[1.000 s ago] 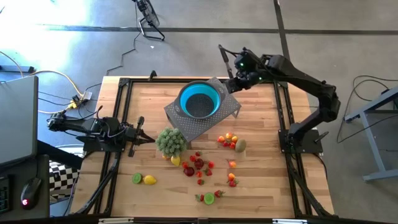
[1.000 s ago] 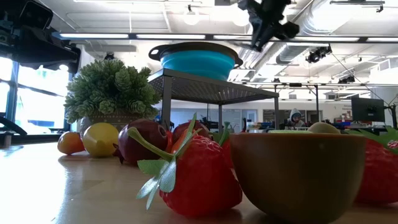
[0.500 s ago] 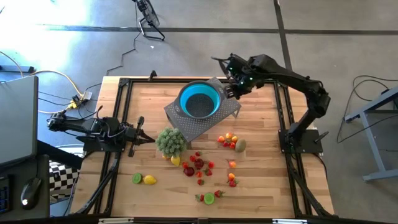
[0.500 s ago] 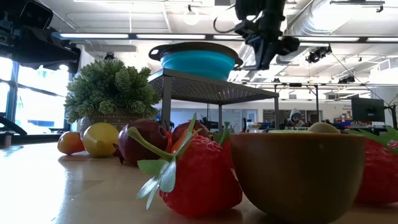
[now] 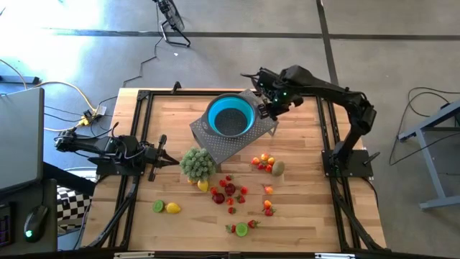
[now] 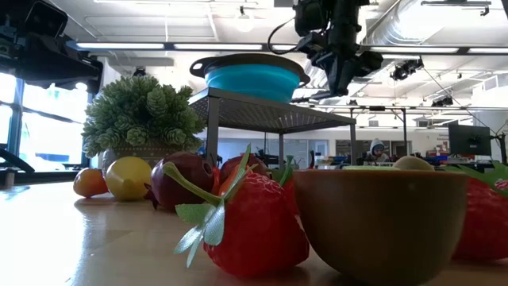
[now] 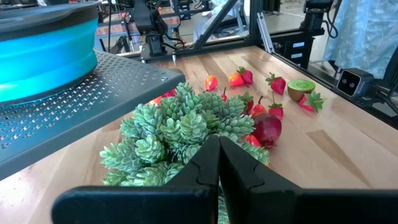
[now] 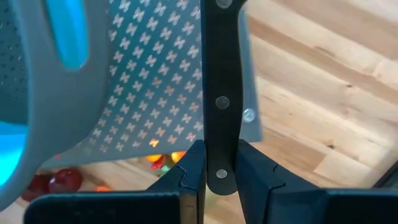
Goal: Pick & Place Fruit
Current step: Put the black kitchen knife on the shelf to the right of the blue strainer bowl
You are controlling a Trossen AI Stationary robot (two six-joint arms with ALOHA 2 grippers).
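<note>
High view — right gripper (image 5: pixel 267 106) now nearer bowl (image 5: pixel 231 115).

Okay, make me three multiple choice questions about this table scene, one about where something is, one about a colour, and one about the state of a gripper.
1. Where does the bowl sit?
A. on the perforated grey stand
B. on the bare wood
C. beside the lime half

2. What colour is the inside of the bowl?
A. red
B. blue
C. yellow

3. What is the right gripper doing?
A. hanging open over the fruit
B. shut on a black-handled knife
C. gripping the potted plant

Answers: 1 A, since the low view shows the bowl raised on the stand above the table. 2 B, as the high view shows a blue interior. 3 B, because the right wrist view shows the riveted black handle clamped between the fingers, beside the bowl.
</note>
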